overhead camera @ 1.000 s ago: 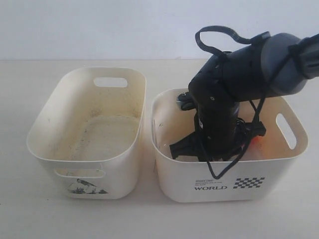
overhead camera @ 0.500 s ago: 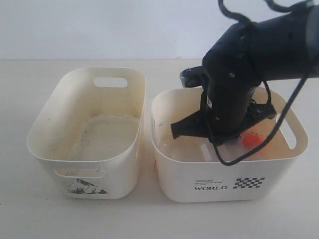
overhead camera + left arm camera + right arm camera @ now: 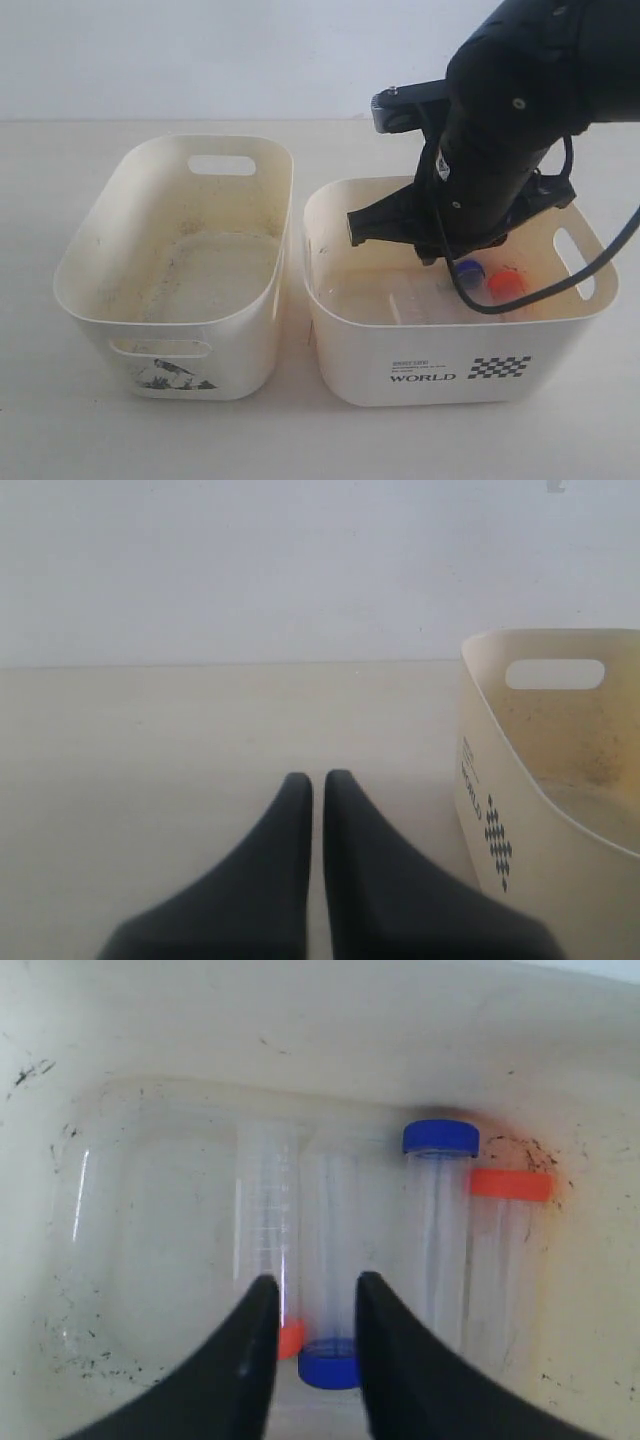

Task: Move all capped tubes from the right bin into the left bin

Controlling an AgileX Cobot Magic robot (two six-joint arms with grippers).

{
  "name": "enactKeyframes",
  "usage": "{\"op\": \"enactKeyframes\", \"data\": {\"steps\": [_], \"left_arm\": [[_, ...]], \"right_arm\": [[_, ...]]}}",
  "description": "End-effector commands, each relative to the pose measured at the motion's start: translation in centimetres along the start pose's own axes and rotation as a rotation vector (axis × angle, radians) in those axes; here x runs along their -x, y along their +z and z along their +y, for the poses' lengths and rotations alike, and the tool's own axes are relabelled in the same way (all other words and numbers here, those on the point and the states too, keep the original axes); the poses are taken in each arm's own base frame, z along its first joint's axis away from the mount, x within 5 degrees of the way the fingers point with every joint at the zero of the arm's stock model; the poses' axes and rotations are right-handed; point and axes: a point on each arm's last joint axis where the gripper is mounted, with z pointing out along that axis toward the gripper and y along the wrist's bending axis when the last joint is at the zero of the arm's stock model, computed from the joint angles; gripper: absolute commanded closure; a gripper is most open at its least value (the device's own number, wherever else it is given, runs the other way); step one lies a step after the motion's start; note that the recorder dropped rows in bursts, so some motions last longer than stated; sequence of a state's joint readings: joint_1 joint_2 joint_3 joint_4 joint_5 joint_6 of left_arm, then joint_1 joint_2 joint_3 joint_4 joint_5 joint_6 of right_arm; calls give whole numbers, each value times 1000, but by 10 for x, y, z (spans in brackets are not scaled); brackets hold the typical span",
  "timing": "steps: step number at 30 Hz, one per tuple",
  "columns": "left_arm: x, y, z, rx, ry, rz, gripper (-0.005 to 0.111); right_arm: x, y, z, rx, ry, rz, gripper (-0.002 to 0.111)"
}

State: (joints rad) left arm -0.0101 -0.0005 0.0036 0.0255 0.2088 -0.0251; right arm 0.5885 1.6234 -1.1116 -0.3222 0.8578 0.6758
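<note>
Right wrist view: my right jaws hang parted, empty, straddling the blue-capped tube beneath them, aligned for gripping.

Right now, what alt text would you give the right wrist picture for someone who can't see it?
The black claw, jaws apart and holding nothing, hangs over four clear capped tubes lying side by side on the floor of a grimy cream bin. Two caps are blue, two orange-red.
</note>
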Motion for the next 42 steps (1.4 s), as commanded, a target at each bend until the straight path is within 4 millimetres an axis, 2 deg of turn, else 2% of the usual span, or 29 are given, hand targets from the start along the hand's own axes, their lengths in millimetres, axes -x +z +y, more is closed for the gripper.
{"op": "enactKeyframes", "data": {"steps": [1,2,4,10,13,17,19,26,35,42], "left_arm": [[1,0,0,-1,-13,-3,102],[1,0,0,-1,-13,-3,102],[1,0,0,-1,-13,-3,102],[1,0,0,-1,-13,-3,102],[1,0,0,-1,-13,-3,102],[1,0,0,-1,-13,-3,102],[1,0,0,-1,-13,-3,102],[1,0,0,-1,-13,-3,102],[1,0,0,-1,-13,-3,102],[1,0,0,-1,-13,-3,102]], "right_arm": [[1,-2,0,14,-5,-14,42],[1,-2,0,17,5,-17,39],[2,-2,1,23,34,-26,43],[4,-1,3,48,34,-55,70],[2,0,2,38,33,-41,66],[-8,9,0,25,34,-11,43],[-11,12,0,31,36,-15,36],[-10,15,2,59,38,-50,40],[-14,46,5,-16,-3,14,40],[-11,49,3,-10,7,-7,40]]}}
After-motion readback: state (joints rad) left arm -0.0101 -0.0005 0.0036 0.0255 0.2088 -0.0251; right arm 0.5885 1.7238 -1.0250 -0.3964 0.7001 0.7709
